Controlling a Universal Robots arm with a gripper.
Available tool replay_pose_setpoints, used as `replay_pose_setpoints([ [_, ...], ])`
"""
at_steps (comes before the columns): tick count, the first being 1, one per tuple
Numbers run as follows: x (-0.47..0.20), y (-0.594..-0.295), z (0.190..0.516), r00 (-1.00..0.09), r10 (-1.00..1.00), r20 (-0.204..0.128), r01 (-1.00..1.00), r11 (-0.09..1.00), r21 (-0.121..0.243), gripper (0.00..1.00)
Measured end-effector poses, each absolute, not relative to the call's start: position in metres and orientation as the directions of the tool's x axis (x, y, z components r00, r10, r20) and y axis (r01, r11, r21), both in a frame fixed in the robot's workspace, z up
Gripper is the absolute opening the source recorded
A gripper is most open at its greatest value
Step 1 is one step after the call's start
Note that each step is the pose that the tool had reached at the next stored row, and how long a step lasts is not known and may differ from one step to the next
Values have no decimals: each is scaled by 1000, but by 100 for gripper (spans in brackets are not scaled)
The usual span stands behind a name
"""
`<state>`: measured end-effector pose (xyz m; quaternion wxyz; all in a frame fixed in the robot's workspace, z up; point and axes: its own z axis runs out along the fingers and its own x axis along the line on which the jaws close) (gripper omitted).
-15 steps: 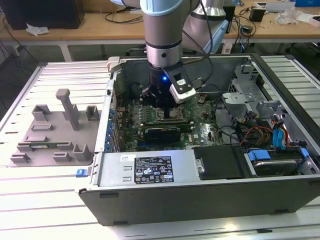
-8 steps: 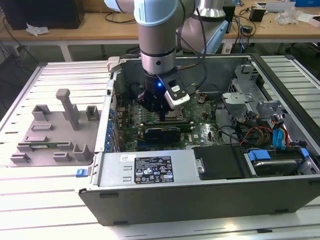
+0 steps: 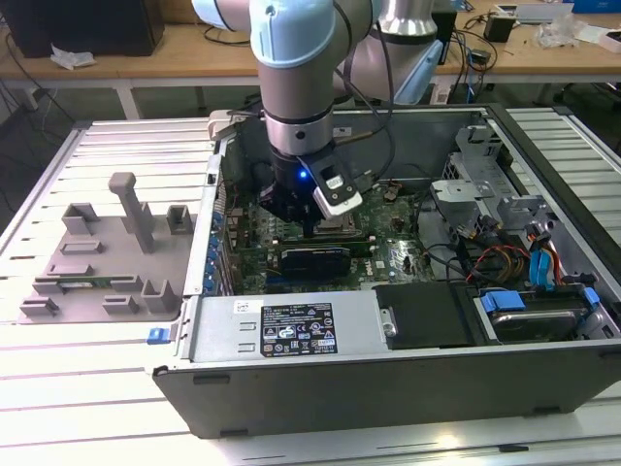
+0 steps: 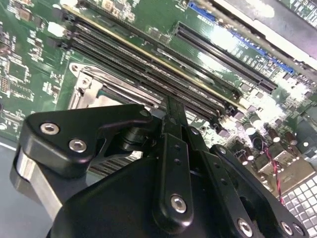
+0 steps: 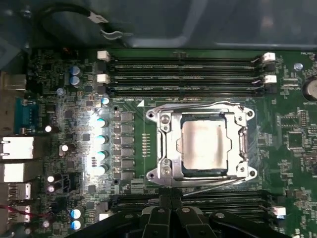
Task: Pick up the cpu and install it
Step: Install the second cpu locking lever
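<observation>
Reaches straight down into the computer case (image 3: 291,388); hand (image 5: 171,201) seemingly pinched shut, empty, beside the seated cpu (image 5: 205,146).

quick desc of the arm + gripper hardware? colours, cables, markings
The arm has pale blue joint caps over silver-grey tubes, a black cable alongside and a blue light at the wrist. The gripper is matte black, built of bolted linkage plates with silver screw heads and narrow fingers.

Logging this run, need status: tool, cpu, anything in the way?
Tool shut, empty, above the motherboard beside the socket. Cpu already lying in the socket. Nothing on top of it.
</observation>
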<state>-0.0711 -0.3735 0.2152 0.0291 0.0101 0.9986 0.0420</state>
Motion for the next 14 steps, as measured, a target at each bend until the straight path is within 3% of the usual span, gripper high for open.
replay_pose_setpoints([
  [8, -73, -390, 210, -998, 24, -55, 14, 985, 174, 11],
  [11, -73, -394, 209, -998, 27, -53, 14, 973, 231, 11],
  [14, -73, -398, 206, -998, 29, -52, 14, 964, 264, 11],
])
